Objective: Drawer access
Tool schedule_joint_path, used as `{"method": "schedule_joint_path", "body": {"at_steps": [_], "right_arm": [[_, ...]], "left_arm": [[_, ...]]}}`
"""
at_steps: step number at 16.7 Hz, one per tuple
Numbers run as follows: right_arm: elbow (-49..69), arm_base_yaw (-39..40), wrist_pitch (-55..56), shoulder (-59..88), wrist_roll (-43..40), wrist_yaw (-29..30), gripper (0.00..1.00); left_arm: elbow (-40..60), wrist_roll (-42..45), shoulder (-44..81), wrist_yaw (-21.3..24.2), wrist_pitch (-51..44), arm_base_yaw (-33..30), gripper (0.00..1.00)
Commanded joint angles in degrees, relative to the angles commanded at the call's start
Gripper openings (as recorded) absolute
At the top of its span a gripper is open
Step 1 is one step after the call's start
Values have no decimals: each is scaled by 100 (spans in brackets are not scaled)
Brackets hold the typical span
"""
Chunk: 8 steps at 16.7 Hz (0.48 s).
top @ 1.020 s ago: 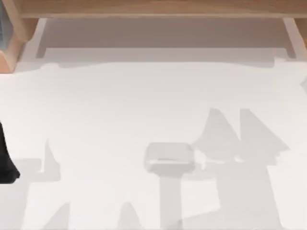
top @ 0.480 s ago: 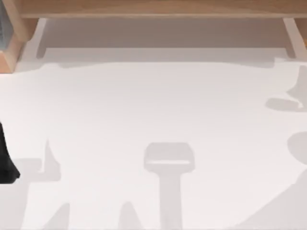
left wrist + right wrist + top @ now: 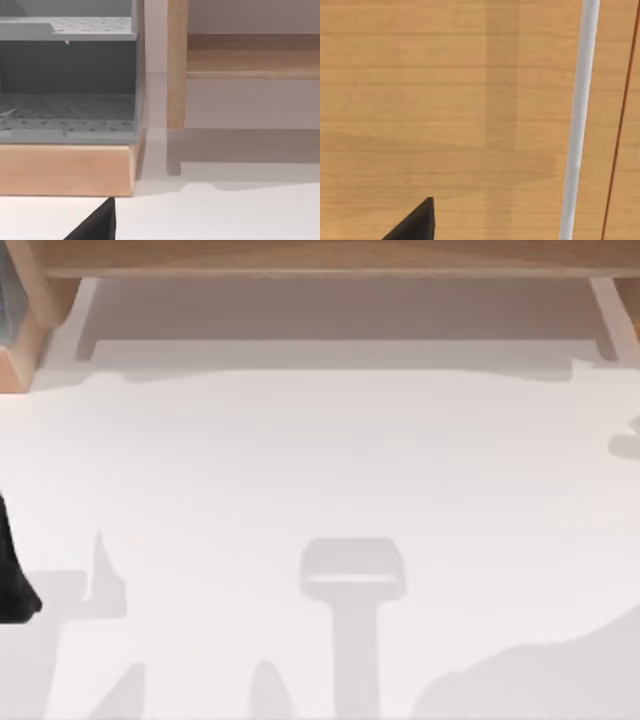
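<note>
Much is cut off from where I sit. In the left wrist view, the left gripper (image 3: 96,225) shows as one dark wedge at the frame's edge, so I cannot tell whether that claw is spread or pressed together. The right gripper (image 3: 415,224) shows as the same kind of wedge in the right wrist view, and I cannot tell its state either. The drawer (image 3: 65,170) lies ahead of the left gripper. It has a pale wooden front with a grey, dotted inside above it, and its far side runs out of frame. Just beside it stands a wooden post (image 3: 176,65), with a wooden shelf (image 3: 252,55) beyond. The right gripper faces a wooden panel (image 3: 420,100) at close range, and a white bar (image 3: 577,120) crosses that panel. From above, the left arm (image 3: 15,570) shows as a dark sliver at the table's left edge. The white table (image 3: 320,460) carries shadows, and a wooden cabinet frame (image 3: 320,255) runs along its far edge.
</note>
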Motion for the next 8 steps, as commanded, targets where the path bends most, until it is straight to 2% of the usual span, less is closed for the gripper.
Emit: {"method": "schedule_joint_path", "body": {"at_steps": [8], "right_arm": [[394,90,-223,172,-3,93,100]], "left_arm": [[0,0,0,0,0,0,100]]}}
